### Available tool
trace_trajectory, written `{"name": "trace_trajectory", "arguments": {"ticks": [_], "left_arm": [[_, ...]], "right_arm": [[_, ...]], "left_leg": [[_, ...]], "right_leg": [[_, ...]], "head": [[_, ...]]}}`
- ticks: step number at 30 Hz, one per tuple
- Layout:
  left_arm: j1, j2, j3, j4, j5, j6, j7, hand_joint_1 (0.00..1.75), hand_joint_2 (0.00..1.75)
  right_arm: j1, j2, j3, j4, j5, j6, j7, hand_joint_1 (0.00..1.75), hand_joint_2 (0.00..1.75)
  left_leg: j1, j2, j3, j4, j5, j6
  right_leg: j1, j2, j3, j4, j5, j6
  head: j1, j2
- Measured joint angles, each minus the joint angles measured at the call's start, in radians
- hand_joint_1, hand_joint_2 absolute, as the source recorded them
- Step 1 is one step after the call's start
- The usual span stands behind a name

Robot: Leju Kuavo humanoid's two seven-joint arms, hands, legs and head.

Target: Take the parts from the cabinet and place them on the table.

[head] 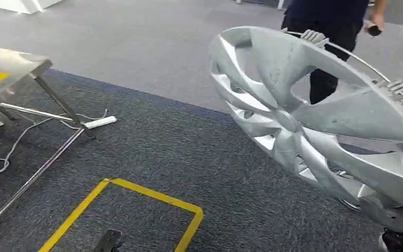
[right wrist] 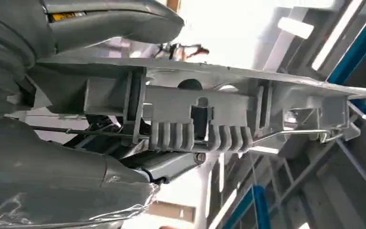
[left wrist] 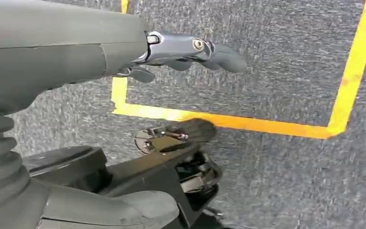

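Grey carpet (head: 152, 152) with a yellow taped square (head: 136, 210) stretches toward the metal table (head: 5, 68) on the far left. Carrying looks like the step in hand: the right hand (right wrist: 76, 157) grips a silver wheel cover (head: 315, 115) by its rim, held upright. Next, turn toward that table. The left hand (left wrist: 190, 50) hangs empty, fingers loosely apart.

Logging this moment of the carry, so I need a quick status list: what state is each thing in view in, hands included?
Wheel cover: off the floor, tilted, held at its lower rim.
Right hand: grips the wheel cover's rim.
Left hand: holds nothing, hangs over the carpet.
Table: at the left edge, yellow mark on top.
Power strip: lying on the carpet, cable attached.
Person: standing behind the wheel cover.
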Motion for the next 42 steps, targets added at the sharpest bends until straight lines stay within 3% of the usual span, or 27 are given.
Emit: {"name": "trace_trajectory", "arguments": {"ticks": [2, 4, 5, 6, 10, 11, 12, 13, 15, 16, 17, 19, 20, 21, 25, 26, 27, 28, 30, 31, 32, 33, 35, 36, 37, 41, 42], "left_arm": [[0.002, 0.000, 0.000, 0.000, 0.000, -0.002, 0.000, 0.00, 1.75], [0.002, 0.000, 0.000, 0.000, 0.000, -0.003, 0.000, 0.00, 1.75], [0.002, 0.000, 0.000, 0.000, 0.000, -0.003, 0.000, 0.00, 1.75], [0.000, 0.002, 0.000, 0.000, 0.000, -0.003, 0.000, 0.00, 1.75], [0.009, 0.003, 0.000, 0.000, 0.000, -0.003, 0.000, 0.00, 1.75], [0.011, 0.006, 0.000, 0.000, 0.000, -0.003, 0.000, 0.00, 1.75], [0.010, 0.004, 0.000, 0.000, 0.000, -0.003, 0.000, 0.00, 1.75], [0.007, 0.003, -0.001, 0.000, 0.001, -0.003, 0.000, 0.00, 1.75], [0.004, 0.002, 0.000, 0.000, 0.005, -0.007, 0.000, 0.00, 1.75], [0.006, 0.001, 0.000, 0.000, 0.008, -0.010, 0.000, 0.00, 1.75], [0.008, 0.000, 0.000, 0.000, 0.009, -0.010, 0.000, 0.00, 1.75], [0.010, 0.001, 0.000, 0.000, 0.010, -0.011, 0.000, 0.00, 1.75], [0.009, 0.001, 0.000, 0.000, 0.010, -0.011, -0.001, 0.00, 1.75], [0.008, 0.002, 0.000, 0.000, 0.011, -0.011, -0.002, 0.00, 1.75], [0.011, 0.001, 0.005, 0.000, 0.036, -0.021, -0.003, 0.00, 1.75], [0.013, 0.002, 0.008, 0.000, 0.036, -0.022, -0.003, 0.00, 1.75], [0.013, 0.002, 0.010, 0.000, 0.033, -0.021, -0.004, 0.00, 1.75], [0.010, 0.002, 0.011, 0.000, 0.024, -0.019, -0.004, 0.00, 1.75], [0.007, 0.002, 0.011, 0.000, 0.004, -0.018, -0.004, 0.00, 1.75], [0.008, 0.002, 0.011, 0.000, 0.000, -0.018, -0.004, 0.00, 1.75], [0.010, 0.002, 0.011, 0.000, 0.000, -0.019, -0.004, 0.00, 1.75], [0.011, 0.002, 0.011, 0.000, 0.002, -0.021, -0.004, 0.00, 1.75], [0.011, 0.001, 0.012, 0.000, 0.013, -0.026, -0.004, 0.00, 1.75], [0.011, 0.001, 0.013, 0.000, 0.015, -0.027, -0.004, 0.00, 1.75], [0.009, 0.003, 0.013, 0.000, 0.015, -0.027, -0.004, 0.00, 1.75], [0.019, 0.008, 0.014, 0.000, 0.015, -0.028, -0.004, 0.00, 1.75], [0.020, 0.010, 0.014, 0.000, 0.015, -0.029, -0.005, 0.00, 1.75]], "right_arm": [[0.005, 0.000, 0.000, 0.002, 0.000, 0.001, 0.000, 1.75, 1.75], [0.007, 0.000, 0.000, 0.002, 0.001, 0.002, 0.000, 1.75, 1.75], [0.007, 0.000, 0.000, 0.002, 0.001, 0.003, 0.000, 1.75, 1.75], [0.008, 0.001, 0.000, 0.005, 0.001, 0.005, 0.000, 1.75, 1.75], [0.011, 0.002, 0.000, 0.007, 0.002, 0.006, -0.002, 1.75, 1.75], [0.008, 0.004, 0.000, 0.007, 0.001, 0.007, -0.002, 1.75, 1.75], [0.009, 0.004, 0.000, 0.007, 0.001, 0.007, -0.002, 1.75, 1.75], [0.009, 0.004, 0.000, 0.006, -0.001, 0.007, -0.003, 1.75, 1.75], [0.011, 0.006, -0.001, 0.007, -0.005, 0.010, -0.004, 1.75, 1.75], [0.011, 0.008, -0.001, 0.008, -0.007, 0.012, -0.004, 1.75, 1.75], [0.011, 0.009, 0.000, 0.008, -0.008, 0.015, -0.004, 1.75, 1.75], [0.010, 0.012, 0.000, 0.008, -0.009, 0.018, -0.005, 1.75, 1.75], [0.010, 0.013, 0.000, 0.008, -0.010, 0.018, -0.005, 1.75, 1.75], [0.011, 0.013, 0.000, 0.008, -0.010, 0.019, -0.005, 1.75, 1.75], [0.012, 0.016, 0.000, 0.008, -0.013, 0.025, -0.005, 1.75, 1.75], [0.012, 0.016, 0.000, 0.008, -0.014, 0.026, -0.005, 1.75, 1.75], [0.010, 0.016, 0.000, 0.008, -0.013, 0.030, -0.004, 1.75, 1.75], [0.010, 0.017, 0.000, 0.008, -0.013, 0.032, -0.005, 1.75, 1.75], [0.011, 0.018, 0.000, 0.008, -0.014, 0.035, -0.006, 1.75, 1.75], [0.011, 0.019, 0.000, 0.009, -0.013, 0.036, -0.006, 1.75, 1.75], [0.011, 0.020, 0.000, 0.010, -0.011, 0.036, -0.006, 1.75, 1.75], [0.011, 0.020, 0.000, 0.011, -0.008, 0.036, -0.007, 1.75, 1.75], [0.011, 0.021, 0.000, 0.011, -0.002, 0.035, -0.012, 1.75, 1.75], [0.011, 0.022, 0.000, 0.011, 0.000, 0.034, -0.014, 1.75, 1.75], [0.013, 0.023, 0.001, 0.011, 0.002, 0.034, -0.015, 1.75, 1.75], [0.018, 0.030, 0.002, 0.011, 0.010, 0.028, -0.020, 1.75, 1.75], [0.017, 0.034, 0.002, 0.009, 0.014, 0.023, -0.022, 1.75, 1.75]], "left_leg": [[0.001, -0.028, 0.002, 0.001, 0.000, 0.000], [0.006, -0.057, 0.008, 0.004, -0.002, -0.004], [0.008, -0.070, 0.009, 0.006, -0.004, -0.010], [0.004, -0.081, 0.003, 0.012, -0.004, -0.018], [0.011, -0.126, -0.014, 0.012, 0.011, -0.036], [0.009, -0.099, -0.017, 0.020, 0.000, -0.039], [0.004, -0.047, -0.034, 0.054, -0.026, -0.045], [0.005, -0.017, -0.067, 0.119, -0.062, -0.050], [0.009, 0.003, -0.149, 0.290, -0.133, -0.055], [0.009, 0.003, -0.167, 0.329, -0.138, -0.056], [0.009, 0.003, -0.161, 0.320, -0.120, -0.055], [0.008, 0.010, -0.092, 0.191, -0.046, -0.049], [0.005, 0.033, -0.040, 0.100, -0.009, -0.042], [-0.006, 0.099, 0.000, 0.027, -0.004, -0.033], [-0.013, 0.065, -0.004, 0.007, -0.010, -0.017], [-0.002, 0.052, 0.007, -0.005, -0.003, -0.010], [0.002, 0.043, 0.012, -0.006, -0.002, -0.006], [0.004, 0.032, 0.012, -0.006, -0.001, -0.001], [0.004, 0.007, 0.011, -0.006, -0.002, 0.002], [0.004, -0.005, 0.011, -0.005, -0.002, 0.002], [0.004, -0.018, 0.012, -0.005, -0.002, 0.002], [0.005, -0.032, 0.013, -0.004, -0.002, 0.002], [0.009, -0.060, 0.017, 0.000, -0.005, -0.003], [0.010, -0.072, 0.016, 0.004, -0.007, -0.010], [0.006, -0.082, 0.009, 0.013, -0.009, -0.016], [0.012, -0.110, -0.004, 0.006, 0.002, -0.036], [0.007, -0.059, -0.010, 0.022, -0.013, -0.043]], "right_leg": [[-0.001, 0.000, -0.014, -0.002, 0.034, 0.000], [-0.008, 0.015, 0.057, -0.166, 0.136, 0.003], [-0.017, 0.056, 0.098, -0.255, 0.175, 0.011], [-0.024, 0.108, 0.110, -0.277, 0.155, 0.015], [-0.019, 0.069, 0.116, -0.283, 0.161, -0.014], [-0.021, 0.053, 0.119, -0.287, 0.164, -0.021], [-0.020, 0.042, 0.120, -0.290, 0.163, -0.030], [-0.016, 0.028, 0.120, -0.290, 0.164, -0.034], [-0.013, -0.004, 0.117, -0.290, 0.163, -0.038], [-0.012, -0.018, 0.118, -0.290, 0.162, -0.039], [-0.012, -0.031, 0.118, -0.290, 0.161, -0.040], [-0.010, -0.054, 0.122, -0.290, 0.160, -0.040], [-0.009, -0.065, 0.126, -0.290, 0.158, -0.038], [-0.006, -0.074, 0.128, -0.290, 0.156, -0.034], [0.002, -0.116, 0.138, -0.300, 0.151, -0.016], [0.003, -0.121, 0.134, -0.298, 0.144, -0.009], [-0.001, -0.064, 0.131, -0.273, 0.127, -0.003], [-0.004, -0.026, 0.106, -0.216, 0.095, -0.001], [-0.005, -0.001, 0.019, -0.046, 0.025, 0.005], [-0.005, 0.000, -0.012, 0.006, 0.013, 0.006], [-0.005, 0.000, -0.021, 0.010, 0.028, 0.006], [-0.006, 0.001, -0.008, -0.033, 0.065, 0.007], [-0.012, 0.022, 0.075, -0.213, 0.167, 0.009], [-0.020, 0.064, 0.107, -0.280, 0.176, 0.013], [-0.022, 0.086, 0.115, -0.297, 0.164, 0.011], [-0.019, 0.045, 0.118, -0.297, 0.175, -0.016], [-0.019, 0.033, 0.119, -0.298, 0.176, -0.023]], "head": [[0.000, 0.000], [0.000, 0.000], [0.001, 0.000], [0.002, 0.000], [0.000, 0.000], [0.000, 0.000], [-0.013, 0.000], [-0.016, 0.000], [-0.016, 0.000], [-0.016, 0.000], [-0.017, 0.000], [-0.016, 0.000], [-0.016, 0.000], [-0.016, 0.000], [-0.015, 0.000], [-0.018, 0.000], [-0.011, 0.000], [-0.009, 0.000], [0.000, 0.000], [-0.002, 0.000], [-0.001, 0.000], [-0.002, 0.000], [-0.001, 0.000], [-0.001, 0.000], [0.000, 0.000], [-0.002, 0.000], [-0.004, 0.000]]}}
